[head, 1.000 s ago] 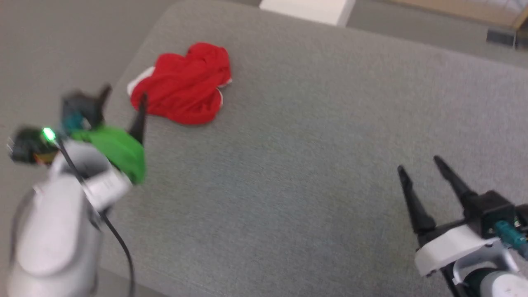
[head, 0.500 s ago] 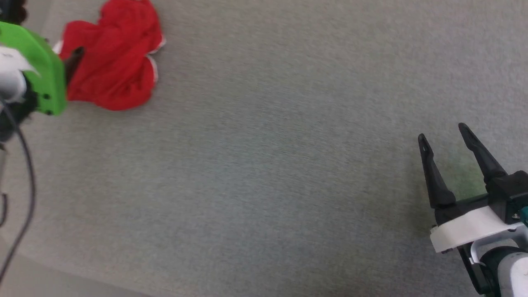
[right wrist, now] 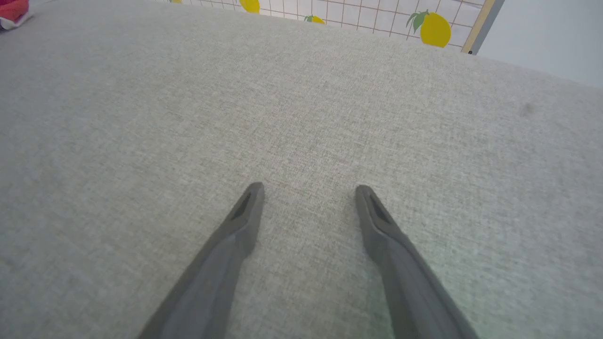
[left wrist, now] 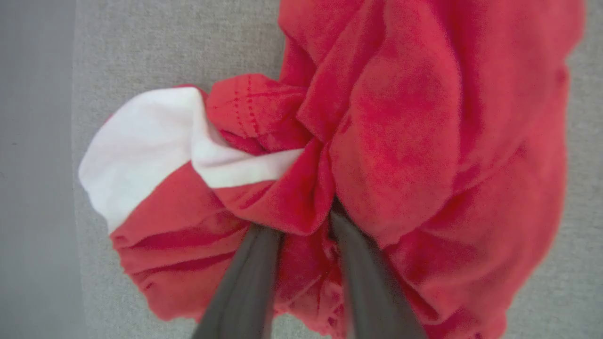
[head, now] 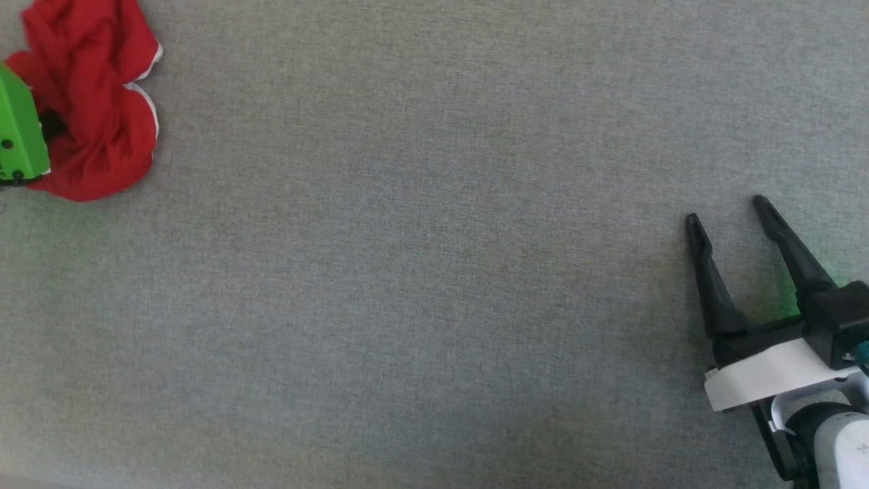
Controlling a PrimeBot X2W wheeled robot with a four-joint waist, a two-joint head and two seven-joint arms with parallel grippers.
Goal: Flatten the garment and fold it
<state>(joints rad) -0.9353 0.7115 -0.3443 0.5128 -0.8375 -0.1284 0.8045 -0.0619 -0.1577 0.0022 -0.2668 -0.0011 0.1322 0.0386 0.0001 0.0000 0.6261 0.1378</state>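
- Head view: garment (head: 88,109) lies crumpled at the far left of the desk (head: 434,272), bright red with thin white trim along one edge.
- Left wrist view: garment (left wrist: 400,141) is bunched in deep folds, a broad white patch at its left, red stitching on one fold.
- Desk is covered in plain grey woven fabric. Right wrist view has a white gridded panel (right wrist: 433,28) with yellow lemon prints past its far edge, beside a pale wall.
- Left tool (left wrist: 304,226) points into the garment, fingers narrow with a fold between them. Their tips are hidden under cloth, so I cannot tell if it grips.
- Right tool (head: 726,210) sits low at the right, well apart from the garment, fingers wide and holding nothing (right wrist: 308,188).
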